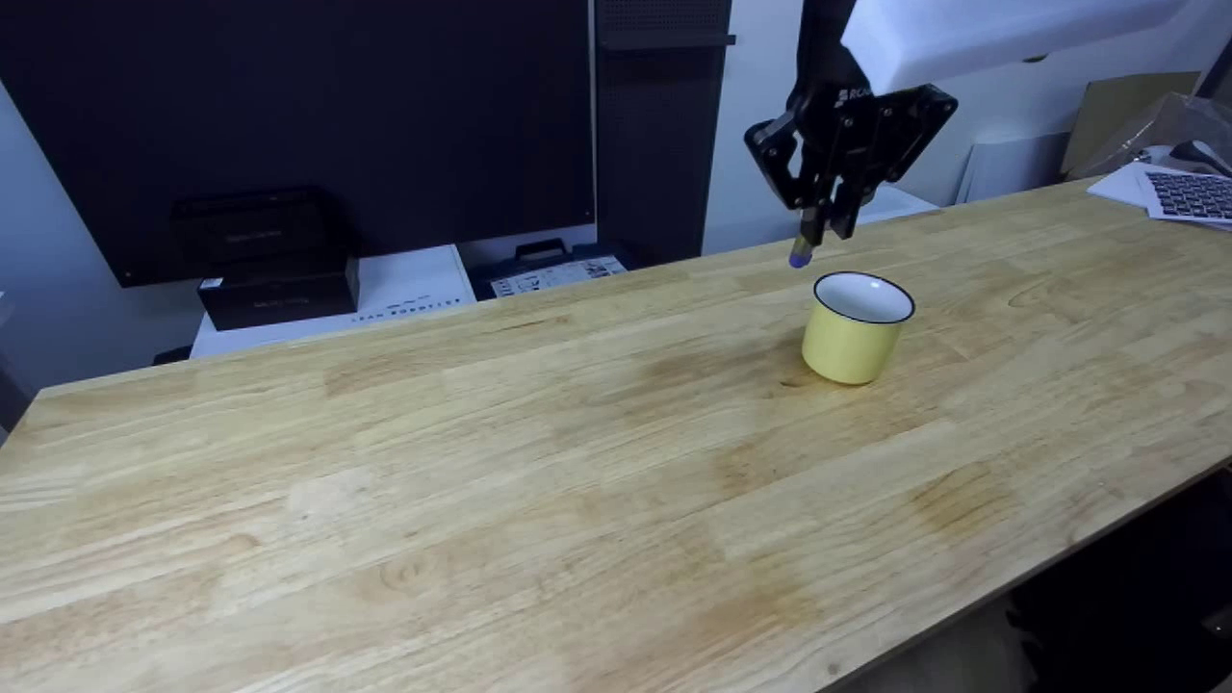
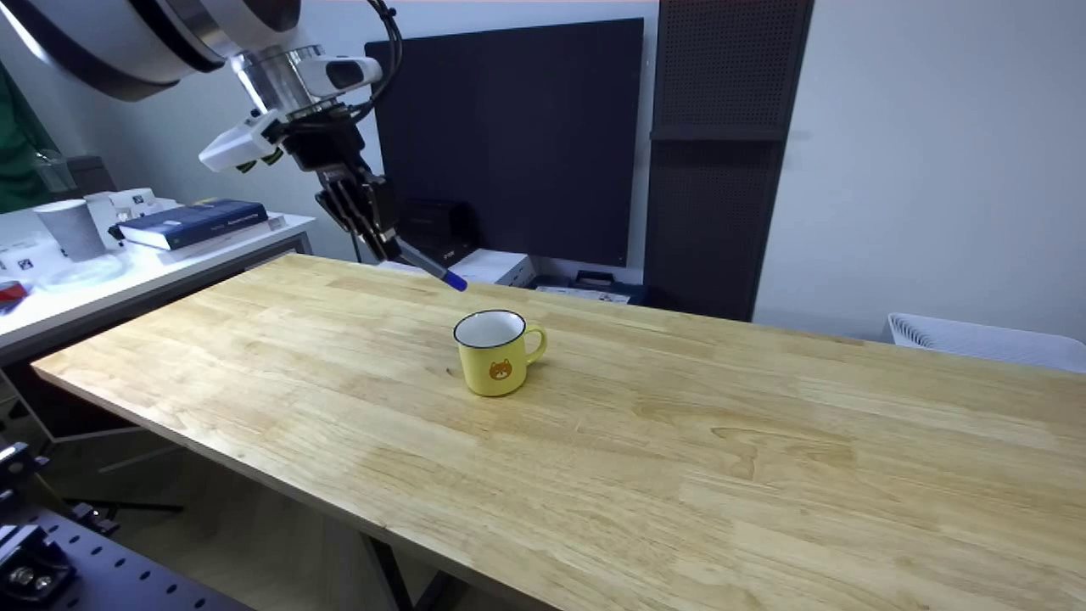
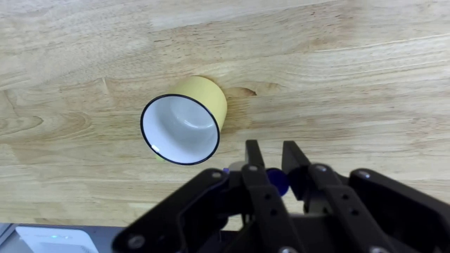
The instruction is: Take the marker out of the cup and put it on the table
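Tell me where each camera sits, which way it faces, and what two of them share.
An exterior view: raised, looking down across the table toward the dark panel, table receding rightward; gripper and white housing at upper right.
An exterior view: raised, looking across the table toward that panel, table receding leftward; white arm and gripper at upper left.
Wrist view: behind the gripper, looking down on table and cup; fingers at the bottom.
Both exterior views share the panel, the upright cup, and the marker at the gripper.

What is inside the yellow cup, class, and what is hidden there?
Inside the cup, the wrist view shows only white lining; the cup's near side hides part of it. The marker is outside, held in the jaws.
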`<state>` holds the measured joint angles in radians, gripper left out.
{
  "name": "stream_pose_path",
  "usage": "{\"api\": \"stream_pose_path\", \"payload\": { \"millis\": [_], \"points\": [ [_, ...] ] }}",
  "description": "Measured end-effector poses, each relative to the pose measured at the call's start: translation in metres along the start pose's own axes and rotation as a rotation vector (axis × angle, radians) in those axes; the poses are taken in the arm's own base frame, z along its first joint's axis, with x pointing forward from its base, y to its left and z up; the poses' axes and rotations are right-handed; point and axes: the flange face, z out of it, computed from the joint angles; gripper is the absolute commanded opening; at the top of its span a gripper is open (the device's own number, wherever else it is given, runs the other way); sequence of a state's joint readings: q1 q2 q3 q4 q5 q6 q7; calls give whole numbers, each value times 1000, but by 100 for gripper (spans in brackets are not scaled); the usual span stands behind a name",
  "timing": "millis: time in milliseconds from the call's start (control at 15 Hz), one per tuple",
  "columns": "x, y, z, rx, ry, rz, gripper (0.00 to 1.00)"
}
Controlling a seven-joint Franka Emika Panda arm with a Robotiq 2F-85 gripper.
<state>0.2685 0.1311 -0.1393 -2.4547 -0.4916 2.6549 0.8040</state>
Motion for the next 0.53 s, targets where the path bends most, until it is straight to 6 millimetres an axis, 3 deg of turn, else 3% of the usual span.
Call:
{"api": "stream_pose_path", "payload": {
  "millis": [267,533],
  "points": [
    [-1,-2,1,-23,38,-101,6],
    [4,11,19,-48,63,-248,6]
  ]
}}
